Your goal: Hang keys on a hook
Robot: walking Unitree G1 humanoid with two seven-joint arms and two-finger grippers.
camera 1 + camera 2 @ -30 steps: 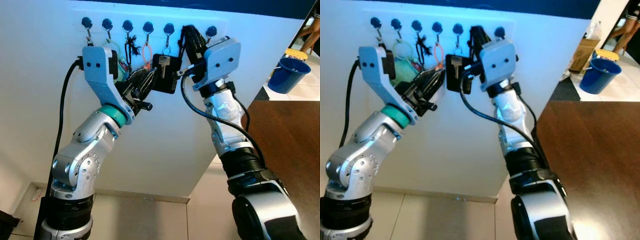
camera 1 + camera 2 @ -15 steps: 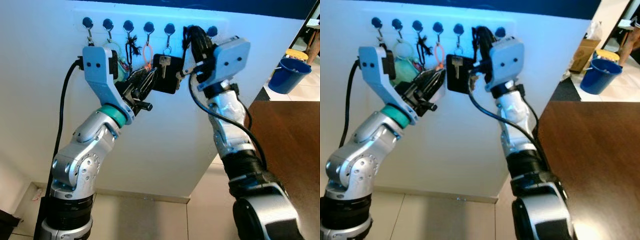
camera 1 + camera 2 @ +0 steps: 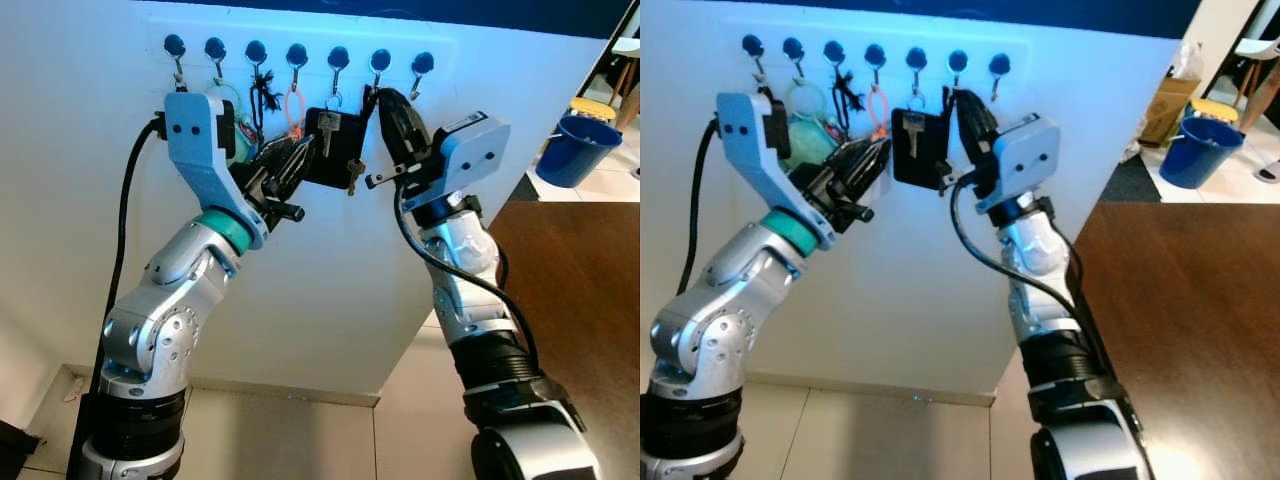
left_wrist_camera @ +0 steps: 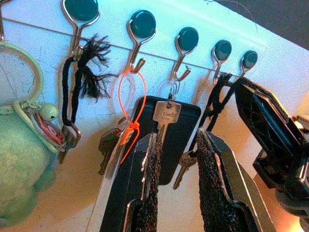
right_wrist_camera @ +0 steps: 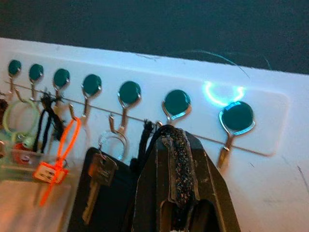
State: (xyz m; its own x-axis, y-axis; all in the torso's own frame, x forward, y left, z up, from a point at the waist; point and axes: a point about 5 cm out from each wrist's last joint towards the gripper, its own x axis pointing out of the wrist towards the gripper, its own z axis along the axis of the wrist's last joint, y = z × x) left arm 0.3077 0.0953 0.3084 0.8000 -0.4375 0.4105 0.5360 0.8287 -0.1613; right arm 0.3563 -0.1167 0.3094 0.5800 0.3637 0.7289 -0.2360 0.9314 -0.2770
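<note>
Our right gripper (image 3: 385, 105) sits just below the hook rail (image 5: 270, 104), its fingers pressed together on a black cord loop (image 4: 216, 94) that runs up to the sixth hook (image 5: 175, 104). From that loop a small key (image 3: 351, 172) dangles against the wall, so the keys look hung or very nearly so; we judge the pinch is kept to steady the loop on the hook before letting go. Our left gripper (image 4: 177, 159) waits lower, fingers spread with nothing between them, pointing at the black fob (image 3: 330, 150) and silver key (image 4: 165, 116) on the fifth hook (image 4: 185, 43), probably standing by as support. Further along the rail hang an orange loop (image 4: 131, 108), a frayed black cord (image 4: 82, 72) and a green plush ring (image 4: 21, 145). The right wrist view gives the cord's seat beside the sixth hook and the bare seventh hook (image 5: 235, 121), while the left wrist view adds the dangling key (image 4: 185, 164) below the cord and the right gripper's flank. A blue bucket (image 3: 575, 150) and a brown table (image 3: 1185, 300) lie off to the right.
</note>
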